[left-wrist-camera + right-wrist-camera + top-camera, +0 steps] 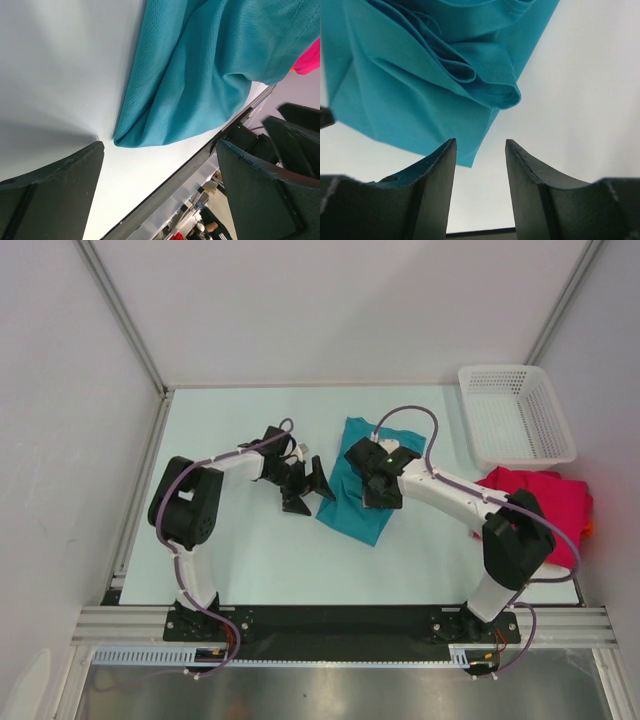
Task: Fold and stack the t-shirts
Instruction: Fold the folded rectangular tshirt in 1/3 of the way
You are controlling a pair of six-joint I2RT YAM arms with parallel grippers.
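A teal t-shirt (pixel 352 502) lies folded in a long strip at the middle of the table; it also shows in the left wrist view (pixel 200 75) and the right wrist view (pixel 420 75). My left gripper (pixel 306 488) is open and empty just left of it. My right gripper (pixel 376 485) is open and empty over the shirt's right edge, its fingers (pixel 435 180) apart just off the cloth. A crimson-pink t-shirt (pixel 545 502) lies folded at the right, with an orange edge (pixel 588 529) showing beside it.
A white mesh basket (pixel 515 415) stands at the back right. The table's near edge has a black rail (pixel 340 618). White walls close in the left, back and right sides.
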